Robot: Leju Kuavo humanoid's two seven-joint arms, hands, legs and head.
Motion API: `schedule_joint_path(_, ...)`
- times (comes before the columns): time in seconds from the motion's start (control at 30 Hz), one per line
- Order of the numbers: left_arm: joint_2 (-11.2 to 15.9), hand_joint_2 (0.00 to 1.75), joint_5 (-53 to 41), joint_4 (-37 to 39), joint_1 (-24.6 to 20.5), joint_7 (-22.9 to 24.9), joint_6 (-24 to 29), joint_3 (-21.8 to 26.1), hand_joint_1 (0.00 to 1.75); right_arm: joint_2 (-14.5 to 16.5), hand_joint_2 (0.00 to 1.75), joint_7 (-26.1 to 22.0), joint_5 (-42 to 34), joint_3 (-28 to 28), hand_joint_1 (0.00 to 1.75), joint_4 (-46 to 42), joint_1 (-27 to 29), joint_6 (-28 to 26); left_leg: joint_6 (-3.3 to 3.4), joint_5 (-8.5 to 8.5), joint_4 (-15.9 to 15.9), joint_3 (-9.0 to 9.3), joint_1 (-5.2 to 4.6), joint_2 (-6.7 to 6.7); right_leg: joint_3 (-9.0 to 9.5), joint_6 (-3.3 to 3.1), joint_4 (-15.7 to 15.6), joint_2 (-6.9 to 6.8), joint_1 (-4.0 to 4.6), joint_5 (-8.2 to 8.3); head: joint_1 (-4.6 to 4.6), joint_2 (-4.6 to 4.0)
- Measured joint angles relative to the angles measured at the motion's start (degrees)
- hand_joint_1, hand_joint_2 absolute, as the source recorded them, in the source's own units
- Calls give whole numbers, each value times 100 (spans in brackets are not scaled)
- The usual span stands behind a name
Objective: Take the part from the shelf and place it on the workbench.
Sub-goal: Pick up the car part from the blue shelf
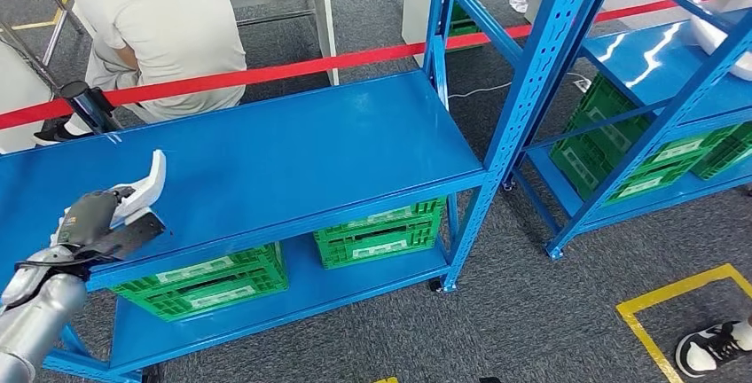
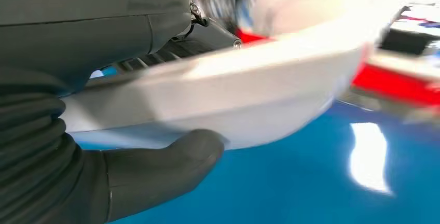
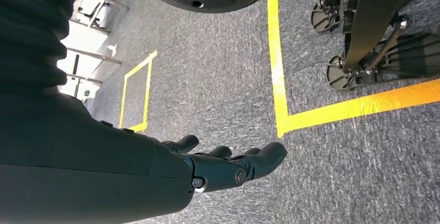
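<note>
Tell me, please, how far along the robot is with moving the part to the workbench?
Picking up looks done: the left hand holds the white part, with its thumb under it, above the blue surface. Still to do: set the part down and release it. The pictures do not settle whether that surface is the shelf or the workbench. The right hand hangs empty over the carpet, fingers apart.

Your robot's left hand (image 1: 99,217), holding the white part (image 1: 147,184), hung over the blue workbench top (image 1: 293,157), which lay open ahead; blue uprights (image 1: 532,73) bounded its right end, a red barrier tape (image 1: 266,73) its far edge
</note>
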Motion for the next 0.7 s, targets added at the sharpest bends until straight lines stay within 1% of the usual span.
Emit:
schedule_joint_path(0.07, -99, 175, 1138, -475, 133, -398, -1096, 571, 175, 0, 175, -3, 25, -5, 0, 0, 3, 1, 6, -3, 0, 7, -4, -4, 11, 8, 0, -5, -3, -6, 0, 0)
schedule_joint_path(0.1, -149, 175, 1609, -747, 230, -470, -1555, 831, 175, 0, 175, -5, 34, -8, 0, 0, 3, 1, 9, -5, 0, 12, -5, -6, 19, 14, 0, -8, -5, -10, 0, 0)
schedule_joint_path(0.13, -210, 175, 1966, -1034, 338, -468, -1904, 1065, 175, 0, 175, -7, 41, -13, 0, 0, 0, 0, 11, -7, 0, 16, -5, -7, 28, 17, 0, -10, -6, -13, 0, 0)
schedule_joint_path(0.17, -260, 175, 2156, -1297, 457, -425, -2090, 1241, 175, 0, 175, -9, 45, -22, 0, 0, -4, 0, 10, -13, -1, 14, -5, -5, 37, 17, 0, -9, -8, -16, 0, -1)
schedule_joint_path(0.23, -337, 175, 2299, -1721, 672, -351, -2241, 1490, 175, 0, 175, -8, 51, -42, 0, 0, -5, 1, 10, -28, -1, 12, -5, 13, 48, 14, 0, 7, -11, -22, -1, -1)
schedule_joint_path(0.3, -370, 175, 2463, -2013, 826, -355, -2394, 1665, 175, 0, 175, -7, 57, -54, 0, 0, 5, 1, 11, -38, -1, 24, -4, 29, 48, 12, 0, 24, -13, -25, -1, -1)
schedule_joint_path(0.4, -437, 175, 3105, -2487, 1055, -337, -2909, 1851, 175, 0, 175, -11, 51, -88, 0, 0, 13, -9, 11, -35, 0, 52, -4, 28, 39, 11, 1, 27, -9, -23, -2, 0)
schedule_joint_path(0.5, -529, 175, 4180, -3326, 1411, -55, -3590, 1925, 175, 0, 175, -9, 15, -146, 0, 0, 8, -49, 10, -36, -1, 49, -3, 26, 39, 10, 4, 26, -7, -26, -2, 0)
schedule_joint_path(0.7, -705, 175, 6735, -5023, 2086, 860, -4851, 2062, 175, 31, 175, 59, -49, -302, 0, 0, 10, -117, 24, -66, 4, 51, -20, 28, 40, 32, 2, 28, -38, -45, -2, 0)
